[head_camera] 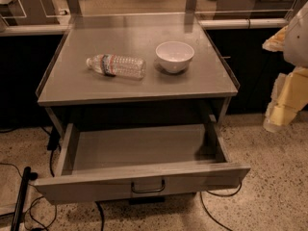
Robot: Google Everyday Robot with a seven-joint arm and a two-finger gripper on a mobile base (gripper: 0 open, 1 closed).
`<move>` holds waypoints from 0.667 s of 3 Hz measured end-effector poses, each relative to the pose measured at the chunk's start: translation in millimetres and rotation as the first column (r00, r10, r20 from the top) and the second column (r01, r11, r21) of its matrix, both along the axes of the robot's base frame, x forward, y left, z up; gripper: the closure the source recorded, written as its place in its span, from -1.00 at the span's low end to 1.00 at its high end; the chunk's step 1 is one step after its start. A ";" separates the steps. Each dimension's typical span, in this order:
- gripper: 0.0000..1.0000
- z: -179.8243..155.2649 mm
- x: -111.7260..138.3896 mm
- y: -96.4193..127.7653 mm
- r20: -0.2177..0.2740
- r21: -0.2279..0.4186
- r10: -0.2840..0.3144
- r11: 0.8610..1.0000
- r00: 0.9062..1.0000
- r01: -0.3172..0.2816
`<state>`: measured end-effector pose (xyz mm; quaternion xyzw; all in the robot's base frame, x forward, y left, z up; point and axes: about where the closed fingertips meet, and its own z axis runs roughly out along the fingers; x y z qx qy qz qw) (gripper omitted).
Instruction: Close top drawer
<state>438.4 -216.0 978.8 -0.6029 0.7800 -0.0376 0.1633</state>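
Observation:
The top drawer [96, 183] of the grey metal cabinet is pulled far out toward me. Its inside [139, 146] shows bare. Its flat front panel carries a small dark loop handle [148, 186] at the centre. My gripper [280, 110] hangs at the right edge of the view, pale yellow below the white arm [297, 37]. It is to the right of the cabinet, above the floor, apart from the drawer and well away from the handle.
On the cabinet top [72, 83] a clear water bottle [116, 65] lies on its side beside a white bowl [174, 56]. Dark counters stand behind. Cables [211, 214] and a black pole [21, 196] lie on the speckled floor.

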 end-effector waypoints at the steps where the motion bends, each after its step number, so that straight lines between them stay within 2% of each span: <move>1: -1.00 0.0 0.0 0.0 0.000 0.000 0.000 1.000 1.000 0.000; 2: -1.00 -6.8 -7.9 6.1 -0.011 -0.003 0.018 1.000 1.000 -0.018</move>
